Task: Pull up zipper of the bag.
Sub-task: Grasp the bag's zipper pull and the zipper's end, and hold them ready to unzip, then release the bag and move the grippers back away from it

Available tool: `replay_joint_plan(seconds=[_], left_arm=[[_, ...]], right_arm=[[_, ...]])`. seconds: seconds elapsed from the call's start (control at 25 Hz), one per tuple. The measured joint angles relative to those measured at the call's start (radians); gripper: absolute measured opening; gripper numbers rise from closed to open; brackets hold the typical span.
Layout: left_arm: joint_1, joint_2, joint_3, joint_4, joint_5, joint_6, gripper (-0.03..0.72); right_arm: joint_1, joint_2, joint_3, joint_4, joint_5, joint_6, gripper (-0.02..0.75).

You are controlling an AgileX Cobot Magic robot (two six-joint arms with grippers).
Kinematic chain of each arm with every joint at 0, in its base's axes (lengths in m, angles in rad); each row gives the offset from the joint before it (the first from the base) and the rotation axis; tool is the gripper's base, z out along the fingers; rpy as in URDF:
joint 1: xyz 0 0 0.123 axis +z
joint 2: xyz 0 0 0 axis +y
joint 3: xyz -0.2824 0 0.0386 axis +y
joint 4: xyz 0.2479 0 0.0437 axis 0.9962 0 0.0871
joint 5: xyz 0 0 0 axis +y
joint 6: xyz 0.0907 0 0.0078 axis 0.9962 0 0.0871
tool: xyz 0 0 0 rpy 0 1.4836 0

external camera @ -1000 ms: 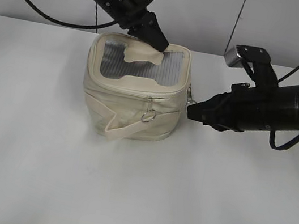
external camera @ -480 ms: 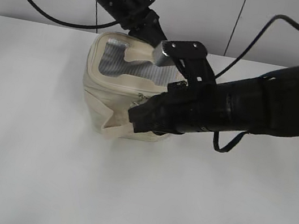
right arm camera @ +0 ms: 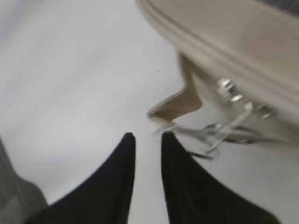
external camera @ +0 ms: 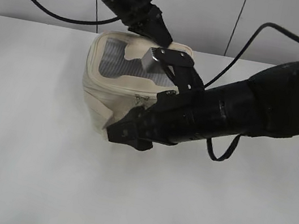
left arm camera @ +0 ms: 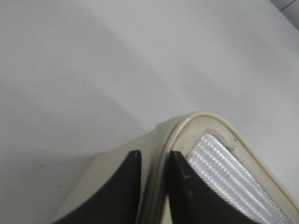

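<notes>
The cream bag (external camera: 100,89) with a silver mesh top stands mid-table. My left gripper (external camera: 163,37) is opening at its back rim; in the left wrist view the fingers (left arm camera: 153,157) straddle the cream rim (left arm camera: 205,122) beside the mesh. My right arm lies across the bag's front, hiding most of it. My right gripper (external camera: 114,132) is low at the bag's front left corner. In the right wrist view its jaws (right arm camera: 147,138) stand a little apart with only table between them. A metal ring (right arm camera: 223,134), zipper hardware (right arm camera: 228,86) and strap end (right arm camera: 180,105) lie just right of the fingertips.
The white table (external camera: 27,155) stretches all round the bag. A pale wall (external camera: 212,13) rises behind it. Black cables (external camera: 220,152) hang off the right arm, and that arm's camera block (external camera: 156,59) sits over the bag's top.
My right arm has swept from the bag's right side leftward across its front, down to the front left corner. The bag has shifted and tilted slightly. My left gripper is letting go.
</notes>
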Motion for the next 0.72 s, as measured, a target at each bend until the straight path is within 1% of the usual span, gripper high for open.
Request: replay_joint_plan(seconds=[0.04,0.08,0.12,0.16,0.24,0.36,0.44,0.52,0.6,0.68,0.72], left_arm=[[0.0,-0.006,0.0,0.002,-0.001,-0.006,0.216],[0.0,-0.016,0.001,0.008,-0.001,-0.02,0.265],[0.0,-0.026,0.001,0.017,0.0,-0.039,0.291],[0.0,-0.039,0.001,0.025,0.002,-0.055,0.309],[0.004,-0.072,0.001,0.032,0.007,-0.081,0.318],[0.01,-0.131,0.001,0.054,0.009,-0.117,0.309],[0.013,-0.177,0.001,0.116,0.01,-0.157,0.305],[0.013,-0.232,0.006,0.205,0.01,-0.213,0.3],[0.013,-0.297,0.051,0.286,0.01,-0.254,0.296],[0.013,-0.382,0.131,0.34,0.008,-0.288,0.295],[0.013,-0.422,0.19,0.374,-0.003,-0.306,0.294]], right_arm=[[-0.006,-0.01,0.0,-0.043,0.014,0.043,0.391],[-0.014,-0.023,0.0,-0.121,0.026,0.108,0.472],[-0.025,-0.038,0.0,-0.183,0.032,0.17,0.515],[-0.046,-0.061,0.0,-0.261,0.044,0.242,0.542],[-0.085,-0.097,0.0,-0.386,0.089,0.357,0.549],[-0.154,-0.155,0.0,-0.507,0.189,0.486,0.547],[-0.205,-0.193,0.0,-0.566,0.253,0.556,0.547],[-0.245,-0.224,0.0,-0.651,0.293,0.635,0.547],[-0.273,-0.258,0.0,-0.758,0.326,0.742,0.547],[-0.286,-0.3,0.0,-0.89,0.361,0.857,0.547],[-0.286,-0.324,0.0,-0.936,0.379,0.898,0.547]])
